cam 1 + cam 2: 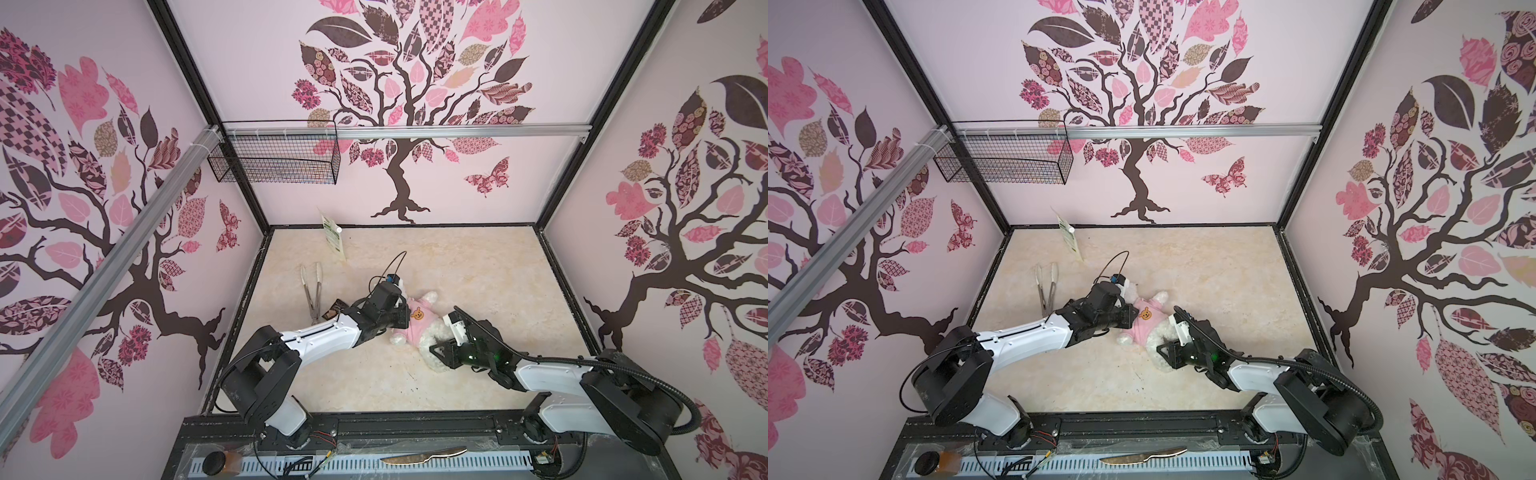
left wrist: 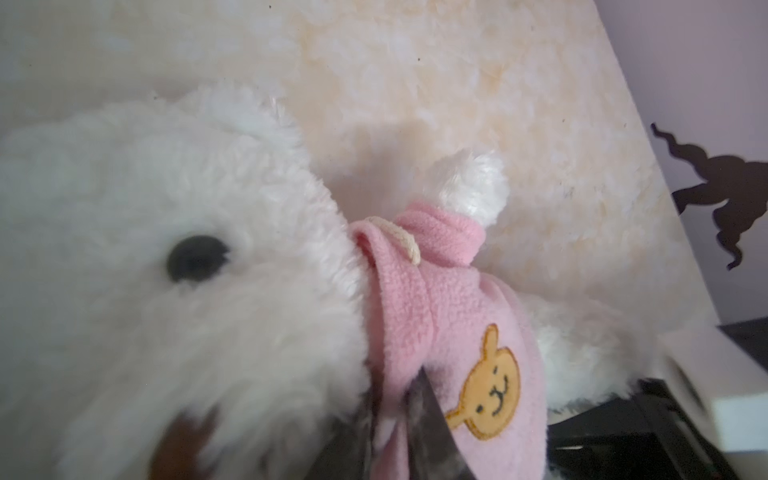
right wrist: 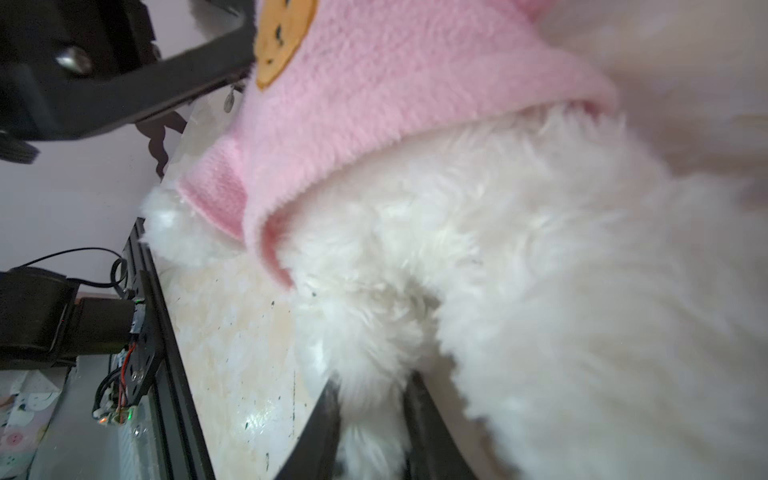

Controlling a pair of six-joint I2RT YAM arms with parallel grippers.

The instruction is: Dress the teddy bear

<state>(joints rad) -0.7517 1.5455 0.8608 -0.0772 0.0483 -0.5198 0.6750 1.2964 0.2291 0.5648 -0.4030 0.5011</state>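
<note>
Teddy bear (image 2: pixel 124 187), fluffy white, lying in pink hoodie (image 2: pixel 419 299), left gripper (image 2: pixel 399 419) pinching that hoodie, right gripper (image 3: pixel 374 411) open around its leg.

The white teddy bear (image 1: pixel 432 358) is laid face-up in a pink hoodie (image 1: pixel 417 331), one leg between the fingers (image 3: pixel 324 432) of the right gripper (image 3: pixel 372 384).

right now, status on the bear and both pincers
left pincer astride hoodie front, grip unclear. right pincer partly open around teddy bear leg. hoodie on, both arms through sleeves. tongs lie apart.

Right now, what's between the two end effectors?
The bear, its torso in a pink hoodie; this shows in both top views.
</note>
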